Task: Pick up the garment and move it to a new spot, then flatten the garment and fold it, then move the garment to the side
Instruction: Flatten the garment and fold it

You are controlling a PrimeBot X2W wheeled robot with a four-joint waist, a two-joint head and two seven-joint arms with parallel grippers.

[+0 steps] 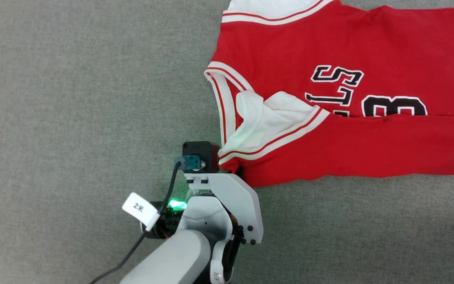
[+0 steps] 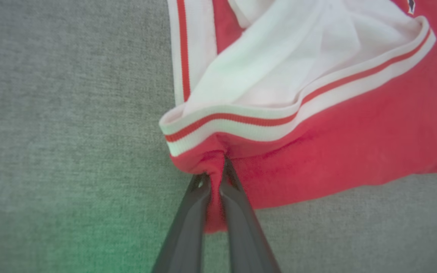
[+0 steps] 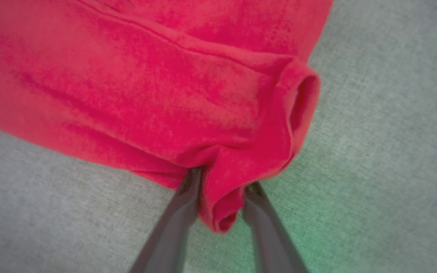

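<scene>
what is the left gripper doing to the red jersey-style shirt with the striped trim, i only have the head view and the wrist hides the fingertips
Observer: The left gripper is shut on a pinch of the red jersey-style shirt, just below the red-and-white striped trim.
Operator: and the right gripper
Observer: The right gripper has its jaws apart, one on each side of a drooping fold of plain red cloth at the shirt's corner.
Operator: is the cloth flat there
Observer: No. Beside that fold the hem edge curls into a small open loop, over the grey woven surface.
</scene>
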